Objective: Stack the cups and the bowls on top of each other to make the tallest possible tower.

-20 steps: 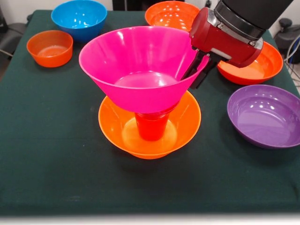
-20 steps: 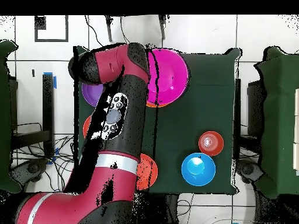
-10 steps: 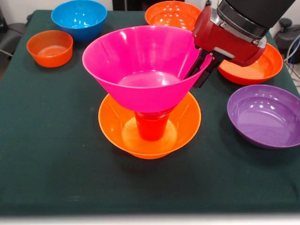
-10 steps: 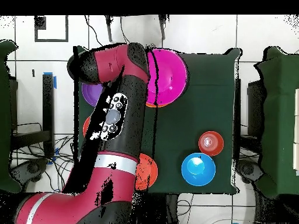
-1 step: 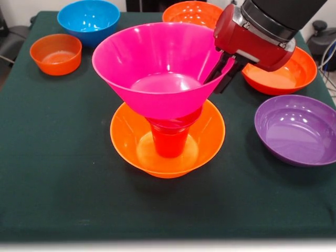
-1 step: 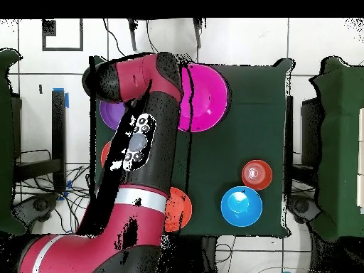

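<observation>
- The tower stands mid-table: a large yellow-orange flared bowl (image 5: 167, 140) as the base, an orange-red tumbler (image 5: 170, 138) upright in its middle, and the large pink flared bowl (image 5: 157, 68) perched on the tumbler.
- The end effector (image 5: 219, 73) is at the pink bowl's right rim, one dark finger inside the wall and one outside, pinching that rim. From above, the arm (image 6: 146, 142) covers the grip, with the pink bowl (image 6: 206, 96) showing beside it.
- The pink bowl looks seated on the tumbler but tipped a little toward the viewer, so I'd call this placement nearly done, not released.
- So three pieces are up. Not yet stacked on the green table (image 5: 63, 173): a purple bowl (image 5: 296, 128) at the right, an orange-red shallow bowl (image 5: 283, 73) behind it, another orange bowl (image 5: 191, 14) at the far edge, a blue bowl (image 5: 88, 20) far left and a small squat orange bowl (image 5: 55, 52) beside it.
- By my count five vessels are left, so this is somewhere short of halfway.
- The risk I see: a wide bowl on a narrow cup could rock when the rim is let go.
</observation>
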Available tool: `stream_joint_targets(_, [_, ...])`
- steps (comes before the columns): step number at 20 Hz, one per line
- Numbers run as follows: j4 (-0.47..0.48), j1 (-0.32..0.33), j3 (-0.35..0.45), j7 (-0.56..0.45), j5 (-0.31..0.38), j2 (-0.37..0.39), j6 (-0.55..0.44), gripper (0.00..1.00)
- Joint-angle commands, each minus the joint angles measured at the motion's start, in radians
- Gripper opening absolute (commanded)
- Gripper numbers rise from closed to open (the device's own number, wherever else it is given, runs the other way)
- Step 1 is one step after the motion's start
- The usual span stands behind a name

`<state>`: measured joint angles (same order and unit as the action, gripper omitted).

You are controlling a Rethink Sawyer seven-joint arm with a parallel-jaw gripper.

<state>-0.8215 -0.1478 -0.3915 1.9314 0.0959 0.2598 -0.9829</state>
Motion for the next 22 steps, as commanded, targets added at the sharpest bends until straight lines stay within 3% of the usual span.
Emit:
stream_joint_targets(1, [0.023, -0.018, 0.043, 0.14, -0.017, -0.005, -0.09, 0.0])
stream_joint_targets(9, [0.039, -0.019, 0.039, 0.144, -0.015, -0.015, -0.089, 0.0])
stream_joint_targets(22, [-0.02, -0.029, 0.041, 0.156, -0.019, 0.009, -0.059, 0.0])
